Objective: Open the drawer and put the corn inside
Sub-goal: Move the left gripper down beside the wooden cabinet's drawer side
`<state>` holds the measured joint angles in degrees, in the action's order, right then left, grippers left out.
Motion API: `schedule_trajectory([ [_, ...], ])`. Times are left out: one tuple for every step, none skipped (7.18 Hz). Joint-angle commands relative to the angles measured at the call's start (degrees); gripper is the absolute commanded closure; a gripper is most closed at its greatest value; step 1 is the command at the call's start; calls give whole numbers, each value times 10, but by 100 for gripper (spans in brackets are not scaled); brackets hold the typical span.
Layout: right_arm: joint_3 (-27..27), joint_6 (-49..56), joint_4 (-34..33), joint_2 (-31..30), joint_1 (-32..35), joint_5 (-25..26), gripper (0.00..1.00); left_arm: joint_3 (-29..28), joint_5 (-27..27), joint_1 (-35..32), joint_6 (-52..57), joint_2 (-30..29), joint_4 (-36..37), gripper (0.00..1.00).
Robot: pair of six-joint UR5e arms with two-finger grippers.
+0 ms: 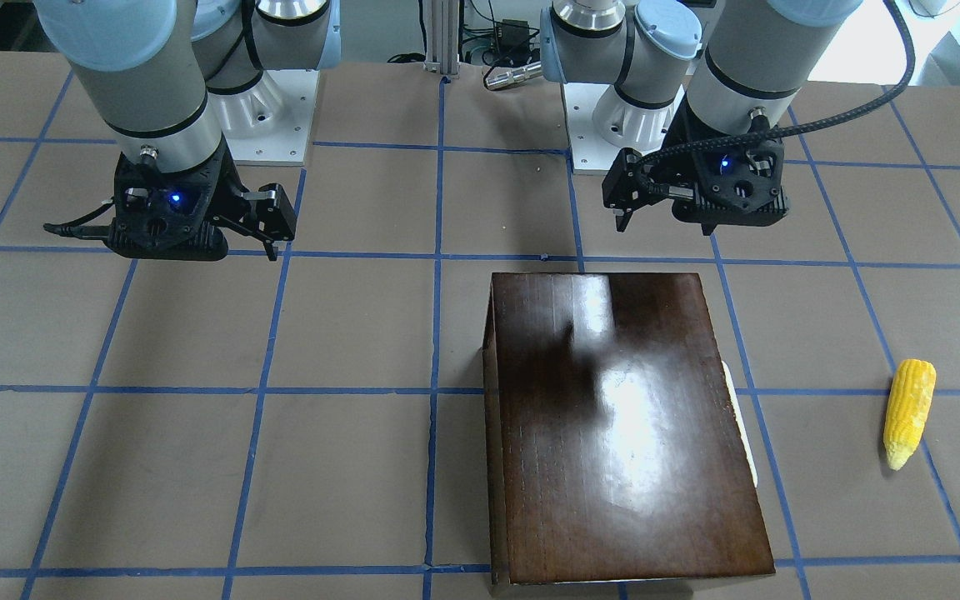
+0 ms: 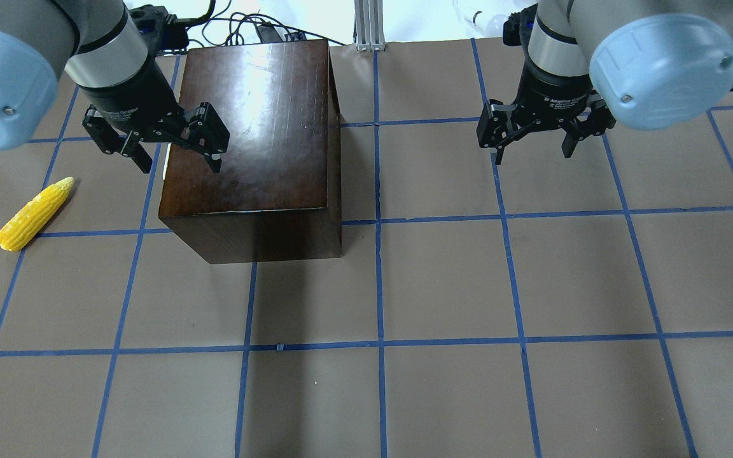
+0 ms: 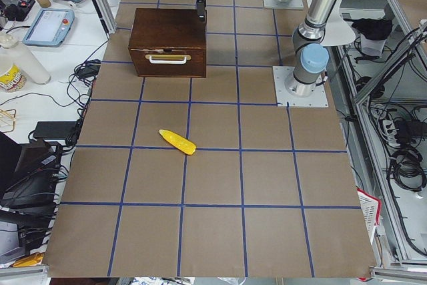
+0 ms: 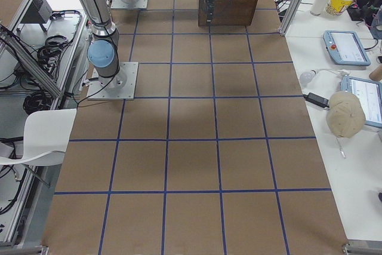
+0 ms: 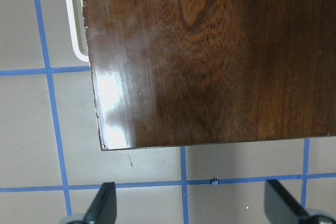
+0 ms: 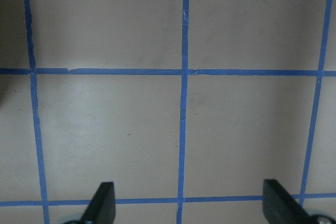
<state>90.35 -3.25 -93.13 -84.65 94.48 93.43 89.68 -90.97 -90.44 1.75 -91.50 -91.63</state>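
Currently both arms are in the air and nothing is held. The left tool (image 2: 177, 159) hangs over the left edge of the glossy dark-brown wooden box (image 2: 258, 114), fingers spread wide. The right tool (image 2: 532, 151) hovers over the bare brown paper-covered counter with its blue tape grid (image 2: 443, 280), upper right of the overhead frame, likewise spread.

The drawer with the worn dark-brown front panel (image 3: 140, 60) is shut, flush with the box, upper left of the left-side view. Its whitish bar handle (image 3: 168, 59) stands off the panel.

The bright yellow tapered corn cob (image 2: 34, 214) lies flat at the left edge of the overhead frame, well apart from the box, on the drawer-front side.

Handling, judged:
- Drawer: rigid wood, likely stiff on its slide. Pinch the handle at mid-bar so the pull runs straight. The box may skid on the paper, so bracing it with the right tool could help.
- Corn cob: looks light and firm, with a ribbed surface giving fair grip. It is round, so it may roll. Take it across the thick middle, not the paler tapered tip.
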Motion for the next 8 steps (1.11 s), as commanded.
schedule_trajectory([
  [0,0,0,0,0,0,0,1,0,0,0,0,0,0],
  [0,0,1,0,0,0,0,1,0,0,0,0,0,0],
  [0,0,1,-1,0,0,0,0,0,0,0,0,0,0],
  [0,0,1,0,0,0,0,0,0,0,0,0,0,0],
  [0,0,1,0,0,0,0,0,-2,1,3,0,0,0],
  [0,0,0,0,0,-1,0,0,-4,2,3,-3,1,0],
  [0,0,1,-1,0,0,0,-1,-6,2,3,-3,3,0],
  [0,0,1,0,0,0,0,-1,-6,4,4,-4,4,0],
])
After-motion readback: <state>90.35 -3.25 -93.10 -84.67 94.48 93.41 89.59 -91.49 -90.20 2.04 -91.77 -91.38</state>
